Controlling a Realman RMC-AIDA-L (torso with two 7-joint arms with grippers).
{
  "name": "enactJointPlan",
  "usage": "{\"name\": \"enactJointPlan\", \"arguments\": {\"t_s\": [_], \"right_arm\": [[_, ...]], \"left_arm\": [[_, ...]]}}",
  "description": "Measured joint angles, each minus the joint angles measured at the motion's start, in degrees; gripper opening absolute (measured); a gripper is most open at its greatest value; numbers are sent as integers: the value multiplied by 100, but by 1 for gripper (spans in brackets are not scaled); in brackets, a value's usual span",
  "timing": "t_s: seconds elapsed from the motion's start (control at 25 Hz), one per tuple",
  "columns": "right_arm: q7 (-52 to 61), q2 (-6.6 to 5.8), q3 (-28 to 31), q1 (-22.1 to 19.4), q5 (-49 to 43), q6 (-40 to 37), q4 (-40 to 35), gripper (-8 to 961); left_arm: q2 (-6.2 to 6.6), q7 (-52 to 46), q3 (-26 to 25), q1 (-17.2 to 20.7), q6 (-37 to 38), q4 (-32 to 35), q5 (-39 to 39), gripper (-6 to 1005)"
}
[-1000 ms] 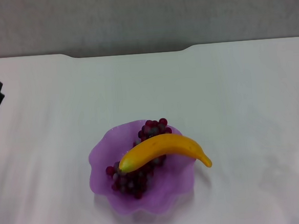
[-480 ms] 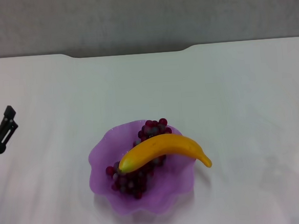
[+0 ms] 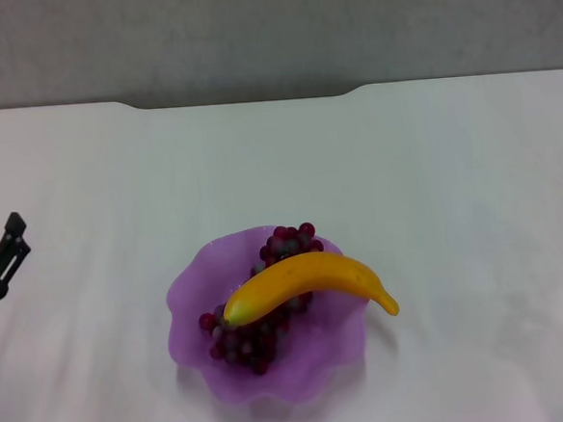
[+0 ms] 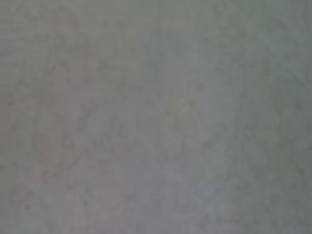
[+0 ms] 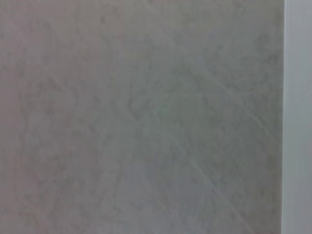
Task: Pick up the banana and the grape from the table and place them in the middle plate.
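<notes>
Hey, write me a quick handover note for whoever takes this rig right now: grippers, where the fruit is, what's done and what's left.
Left gripper: at the far left edge of the head view, over the plain white table, well clear of the plate, holding nothing; fingers apart.
Right gripper: not in view.
Translucent light-purple scalloped plate: near the table's front middle.
Dark red-purple grape bunch: lying in the plate.
Curved yellow banana: resting across the grapes, one end overhanging the plate's right rim.
Done: both fruits are in the plate.
Left: nothing apparent, beyond perhaps parking the arms.
</notes>
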Motion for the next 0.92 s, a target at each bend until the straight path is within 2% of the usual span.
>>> {"name": "enactJointPlan", "arguments": {"t_s": [0.2, 0.52, 0.92], "right_arm": [[121, 10, 24, 126, 12, -6, 399, 0], [128, 13, 168, 80, 10, -199, 397, 0], [178, 11, 246, 7, 7, -680, 444, 0]], "left_arm": [[-56, 237, -178, 69, -205, 104, -157, 880], [-75, 450, -158, 158, 99, 85, -587, 880], [-96, 472, -120, 93, 104, 118, -607, 880]]}}
